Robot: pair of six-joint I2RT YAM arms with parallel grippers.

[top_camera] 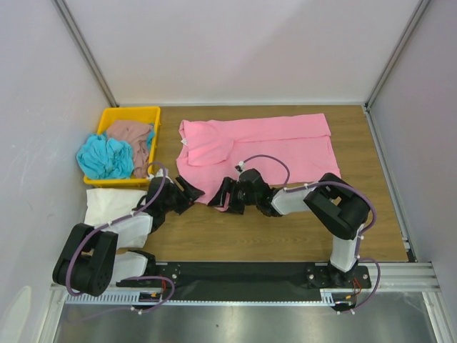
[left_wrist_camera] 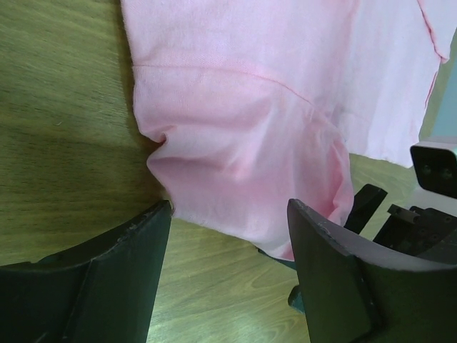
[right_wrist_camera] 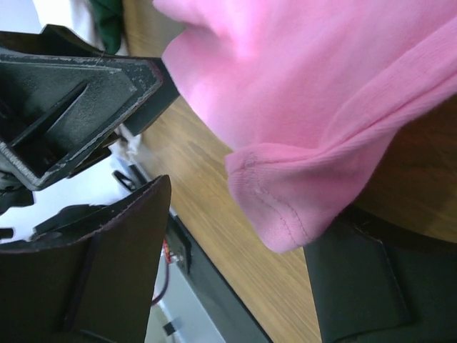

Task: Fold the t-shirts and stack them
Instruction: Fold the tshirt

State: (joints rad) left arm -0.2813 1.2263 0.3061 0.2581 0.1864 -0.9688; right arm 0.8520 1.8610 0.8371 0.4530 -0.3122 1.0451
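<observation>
Pink t-shirt (top_camera: 271,143): is lying spread on the table (top_camera: 285,232), at 12 o'clock from the arms, its near corner bunching up at the shirt's 7 o'clock.
Left gripper (left_wrist_camera: 228,207): is standing wide, holding nothing, its fingers stopping just short of that corner.
Right gripper (right_wrist_camera: 253,200): is gaping wide, the stitched hem hanging in the gap, unpinched.
Yellow tray (top_camera: 121,112): is sitting at 10 o'clock, holding a turquoise t-shirt (top_camera: 106,157) and a brown-pink t-shirt (top_camera: 132,134).
White t-shirt (top_camera: 107,204): is lying flat at 6 o'clock of the tray.
</observation>
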